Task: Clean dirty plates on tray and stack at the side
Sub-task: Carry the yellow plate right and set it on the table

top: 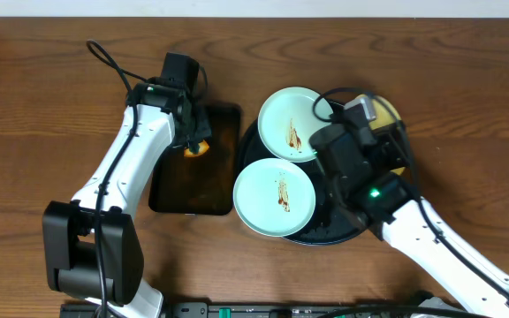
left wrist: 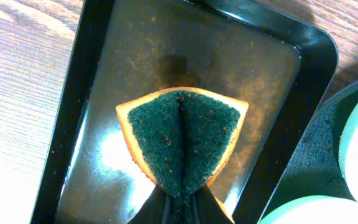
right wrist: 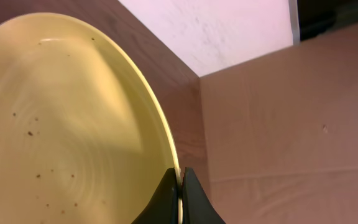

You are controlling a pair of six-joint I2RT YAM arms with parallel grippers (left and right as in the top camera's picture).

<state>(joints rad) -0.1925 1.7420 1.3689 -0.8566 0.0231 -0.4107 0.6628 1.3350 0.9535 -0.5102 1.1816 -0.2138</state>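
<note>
The yellow plate (right wrist: pixel 73 124) was at the far right of the round black tray (top: pixel 321 234), mostly hidden under the right arm in the overhead view. The right gripper (right wrist: pixel 180 186) was pinched tight on its rim. In the right wrist view the plate stood tilted up on edge, its pale face dotted with small brown specks.

Two mint plates lay face up on the same tray. The far mint plate (top: pixel 294 124) sat at the tray's far left, with a brown smear running roughly near to far across its middle. The near mint plate (top: pixel 275 198) carried a thinner smear running the same way. It overhung the tray's left rim, and its edge came just beside the rectangular black tray (top: pixel 175 190).

That smaller tray lay to the left on the wood-grain counter (top: pixel 42 88), its long axis running near to far. Over its far end the left gripper (left wrist: pixel 180 208) was clamped on a sponge (left wrist: pixel 182 137). The sponge was squeezed into a fold, with its dark green scouring face towards the wrist camera and its yellow body showing around the edge.
</note>
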